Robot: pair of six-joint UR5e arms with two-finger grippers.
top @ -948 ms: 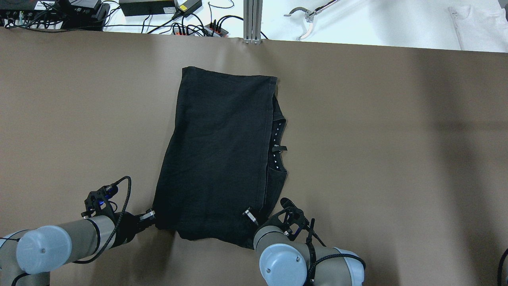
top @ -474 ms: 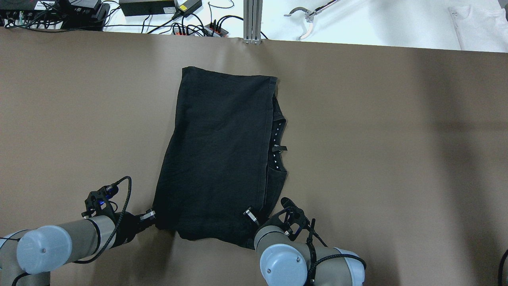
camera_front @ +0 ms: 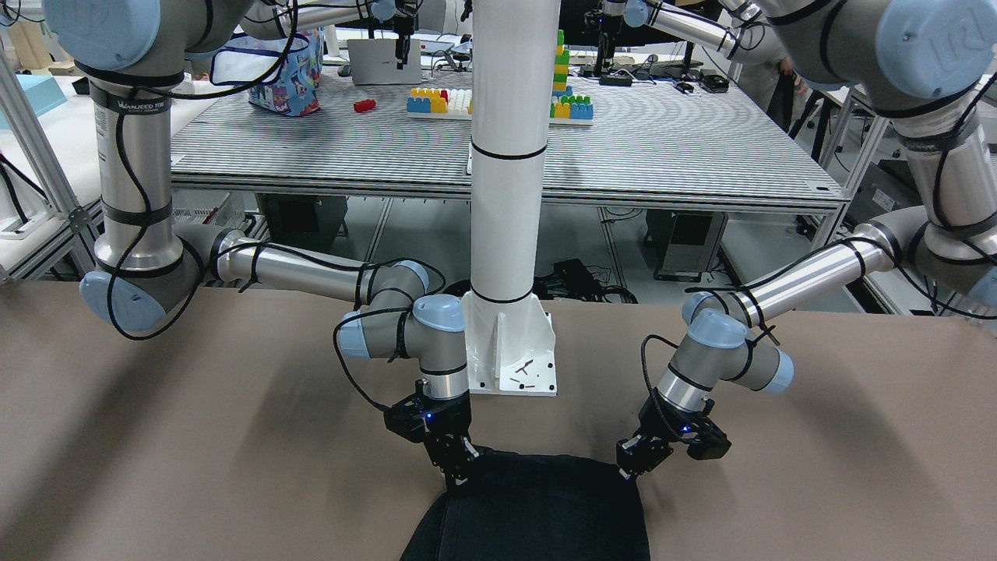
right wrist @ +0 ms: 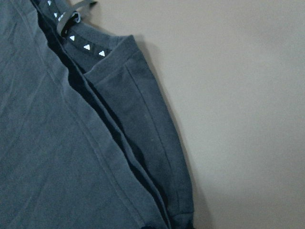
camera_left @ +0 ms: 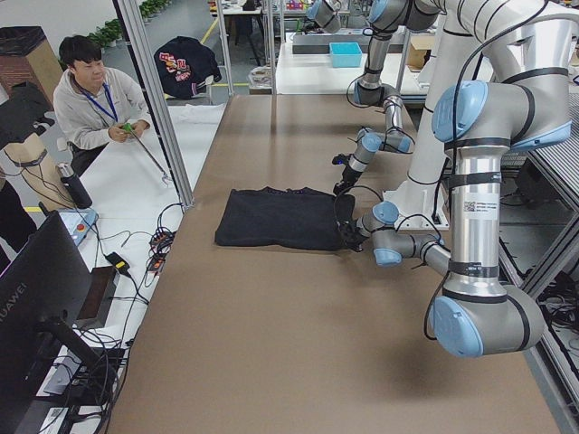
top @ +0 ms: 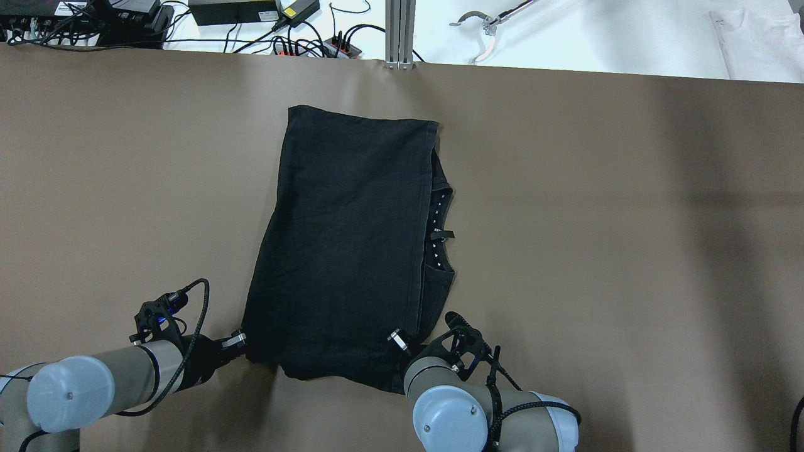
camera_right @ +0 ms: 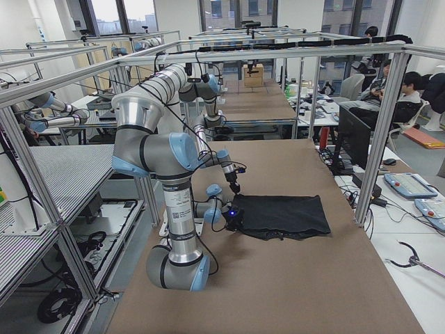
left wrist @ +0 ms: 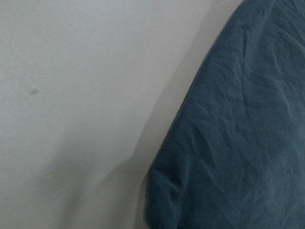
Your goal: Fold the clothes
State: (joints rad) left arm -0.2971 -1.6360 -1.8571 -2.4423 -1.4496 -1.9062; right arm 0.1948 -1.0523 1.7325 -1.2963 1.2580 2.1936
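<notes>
A black T-shirt (top: 345, 251) lies folded lengthways on the brown table (top: 597, 220), with its collar (top: 440, 235) on the right side. My left gripper (top: 236, 341) is low at the shirt's near left corner, its tip touching the edge; it also shows in the front-facing view (camera_front: 627, 466). My right gripper (top: 396, 339) rests on the shirt's near right corner and also shows in the front-facing view (camera_front: 458, 474). Neither wrist view shows fingers, but the left gripper is nearly shut; I cannot tell whether the right one is open or shut. The cloth (left wrist: 238, 143) lies flat.
Cables and power bricks (top: 239, 12) and a white garment (top: 760, 37) lie on the white bench beyond the table's far edge. The robot's white base column (camera_front: 506, 234) stands behind the shirt. An operator (camera_left: 95, 104) sits past the far edge.
The right arm has shifted very slightly to the right. The left arm and the shirt have not visibly moved.
</notes>
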